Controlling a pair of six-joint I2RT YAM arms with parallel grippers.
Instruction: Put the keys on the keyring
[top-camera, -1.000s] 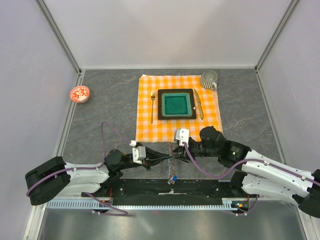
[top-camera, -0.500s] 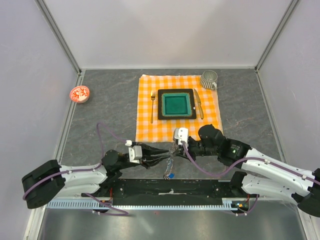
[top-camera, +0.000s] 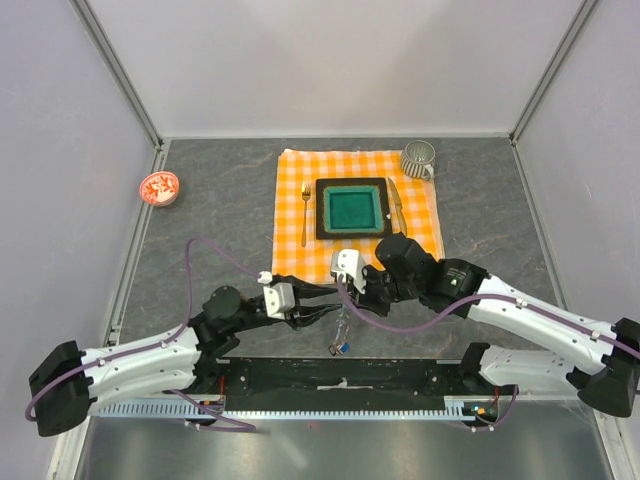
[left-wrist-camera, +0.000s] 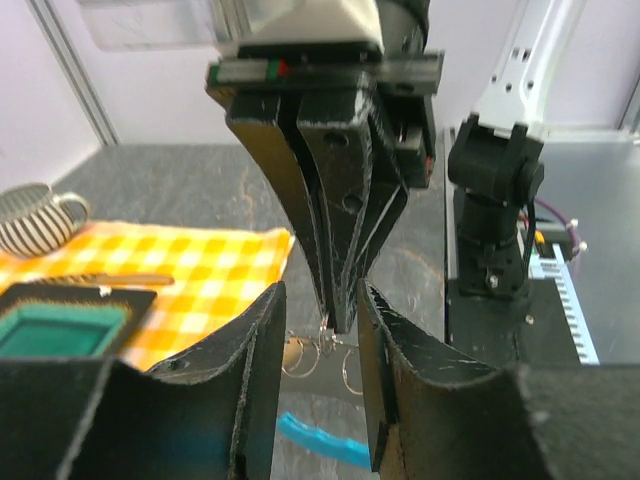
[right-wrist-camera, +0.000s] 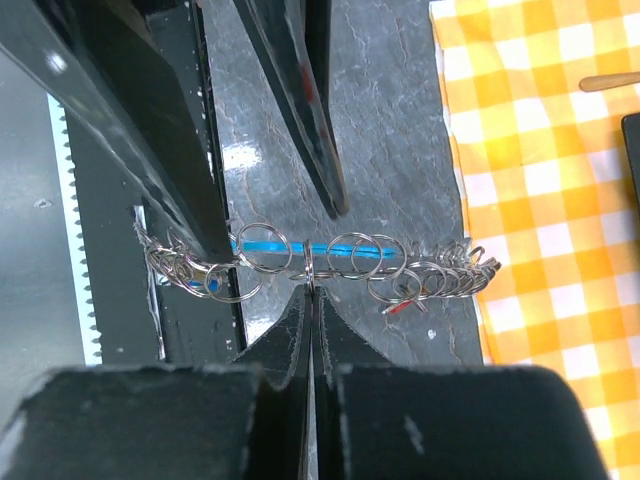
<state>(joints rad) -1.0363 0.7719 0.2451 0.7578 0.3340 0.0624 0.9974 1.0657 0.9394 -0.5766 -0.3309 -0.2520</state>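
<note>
The keyring (right-wrist-camera: 350, 262) is a string of linked silvery wire rings with a cyan-blue clip (right-wrist-camera: 300, 247) behind it, hanging just over the grey table. My right gripper (right-wrist-camera: 312, 286) is shut on one ring in the middle of the string. A small red-tipped key (right-wrist-camera: 400, 307) hangs among the rings on the cloth side. My left gripper (left-wrist-camera: 318, 335) is open, its fingers (left-wrist-camera: 262, 370) either side of the right gripper's tips, touching nothing; the blue clip (left-wrist-camera: 322, 440) lies below. From above, both grippers (top-camera: 325, 307) (top-camera: 345, 298) meet over the rings (top-camera: 342, 328).
An orange checked cloth (top-camera: 300, 255) holds a green square plate (top-camera: 384, 235), a fork (top-camera: 306, 212) and a knife (top-camera: 397, 205). A striped mug (top-camera: 419, 158) stands at its far right corner. A red-and-white dish (top-camera: 159, 187) sits far left. The black base rail (top-camera: 340, 375) runs along the near edge.
My left gripper has opened and let go of the rings. My right gripper has shut on one ring, with the string hanging from it.
</note>
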